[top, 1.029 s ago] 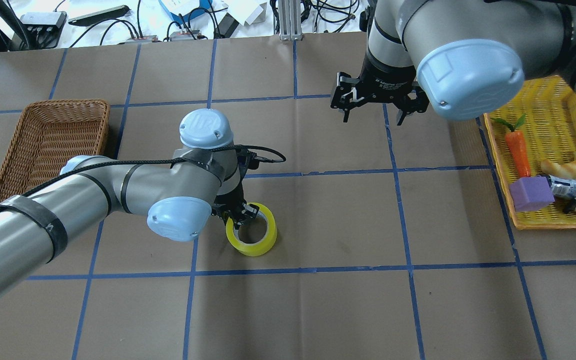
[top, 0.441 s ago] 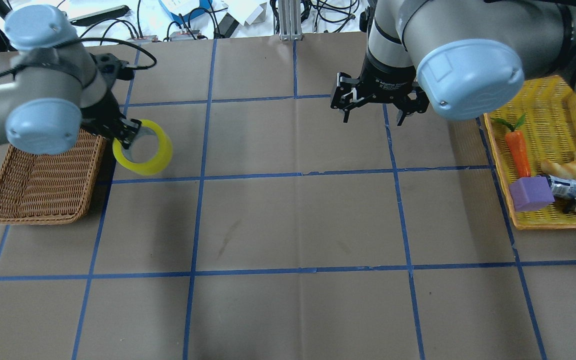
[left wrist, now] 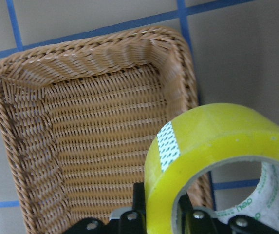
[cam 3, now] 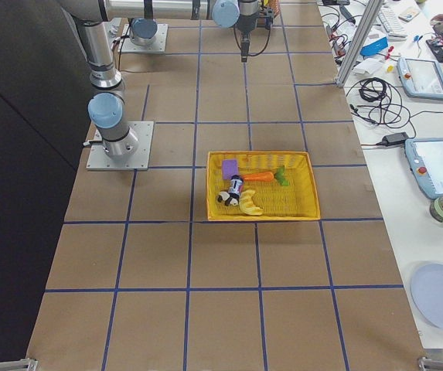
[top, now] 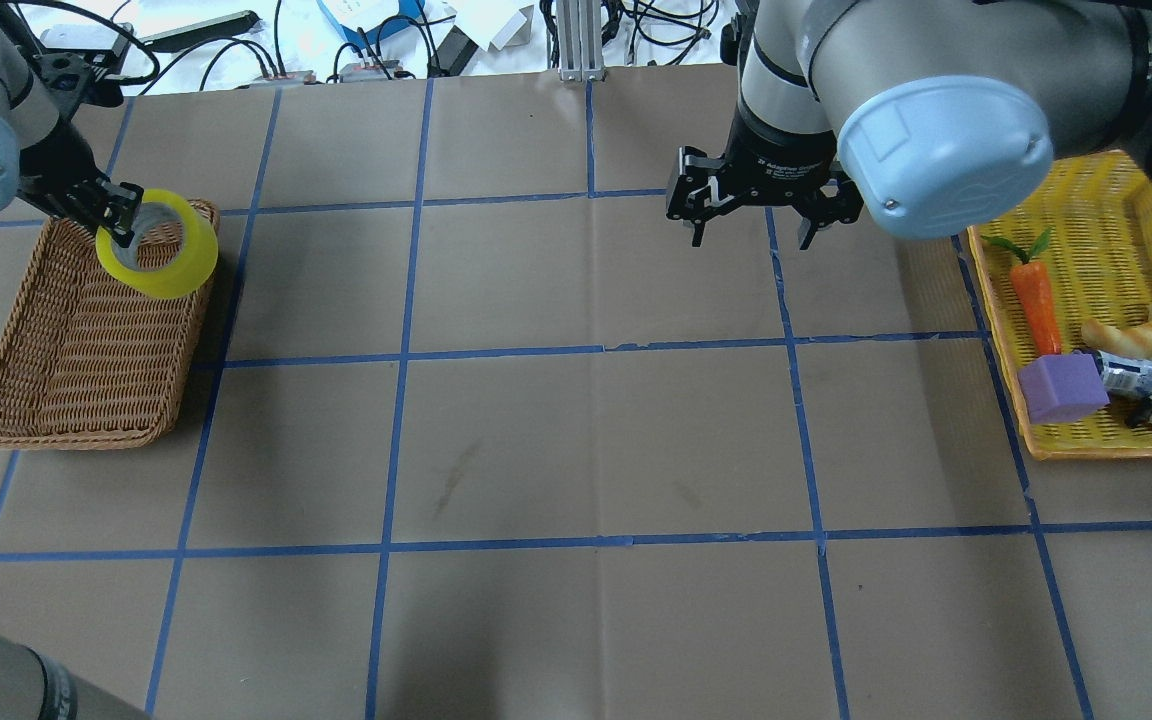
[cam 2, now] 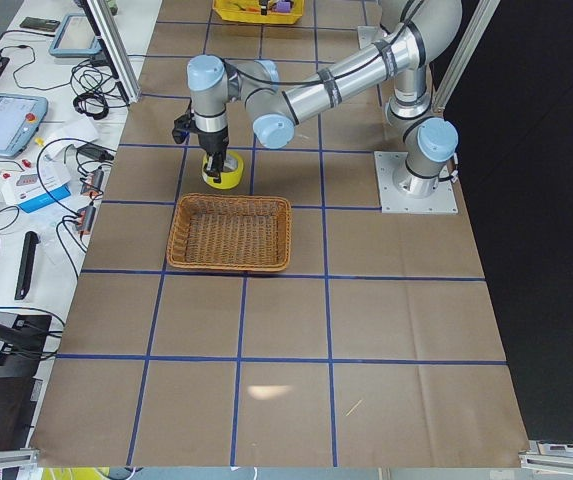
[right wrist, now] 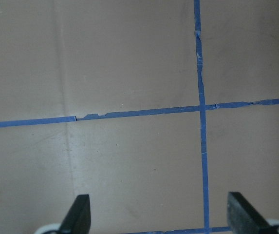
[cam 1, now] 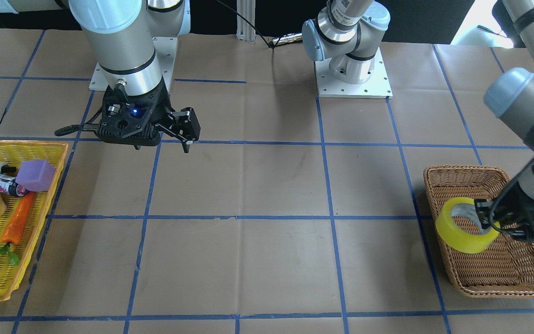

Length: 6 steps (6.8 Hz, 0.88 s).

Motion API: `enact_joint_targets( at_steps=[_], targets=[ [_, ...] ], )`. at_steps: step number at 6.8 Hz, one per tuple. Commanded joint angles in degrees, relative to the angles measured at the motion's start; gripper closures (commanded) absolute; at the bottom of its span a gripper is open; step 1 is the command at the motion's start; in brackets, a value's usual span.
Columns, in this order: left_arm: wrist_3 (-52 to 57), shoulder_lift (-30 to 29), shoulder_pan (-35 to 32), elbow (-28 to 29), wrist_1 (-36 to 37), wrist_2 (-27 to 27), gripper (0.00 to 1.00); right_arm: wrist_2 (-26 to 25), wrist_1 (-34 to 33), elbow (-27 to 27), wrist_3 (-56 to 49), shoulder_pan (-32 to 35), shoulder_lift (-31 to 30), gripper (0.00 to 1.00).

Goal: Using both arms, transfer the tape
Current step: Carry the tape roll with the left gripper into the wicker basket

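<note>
The yellow tape roll (top: 164, 268) hangs tilted in the air over the far right corner of the wicker basket (top: 66, 438). My left gripper (top: 126, 222) is shut on the roll's wall, one finger inside the ring and one outside. The left wrist view shows the tape (left wrist: 217, 141) pinched in the left gripper (left wrist: 161, 210) above the basket (left wrist: 81, 48). The front view shows the tape (cam 1: 461, 234) over the basket's near-left part (cam 1: 503, 290). My right gripper (top: 751, 235) is open and empty, held over bare table at the far centre-right; it also shows in the front view (cam 1: 160, 144).
A yellow mesh tray (top: 1116, 445) at the right edge holds a carrot (top: 1036, 300), a croissant toy (top: 1141, 335), a purple block (top: 1061, 388) and a small bottle. Brown paper with blue tape grid lines covers the table. Cables and devices lie beyond the far edge.
My left gripper has lifted the tape off the table's middle and carried it left and away, from the paper to above the basket. The right arm has hardly moved.
</note>
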Motion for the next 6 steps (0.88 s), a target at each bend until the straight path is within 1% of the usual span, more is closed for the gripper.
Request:
enact_joint_targets(
  at_steps=[1, 2, 3, 4, 5, 6],
  targets=[
    [5.35, -6.99, 4.45, 5.11, 2.21, -0.26, 0.96, -0.76, 3.02, 0.00, -5.09, -4.40, -0.31, 0.00],
    [5.71, -10.15, 5.17, 5.55, 4.74, -0.17, 0.96, -0.76, 3.13, -0.18, -5.62, -4.60, -0.49, 0.00],
    [6.15, -12.27, 6.83, 6.08, 5.63, 0.18, 0.75, -0.76, 3.13, -0.61, -5.62, -4.69, -0.49, 0.00],
    [6.33, -12.12, 7.02, 5.13, 5.64, 0.18, 0.39, -0.76, 3.04, -0.79, -5.71, -5.04, -0.49, 0.00],
    [7.20, -11.68, 7.02, 4.68, 4.51, 0.01, 0.14, -0.76, 2.95, -0.79, -5.71, -4.78, -0.40, 0.00],
    [6.95, -9.41, 6.24, 4.07, 1.63, -0.17, 0.00, -0.76, 2.87, -0.88, -5.71, -4.86, -0.40, 0.00]
  ],
)
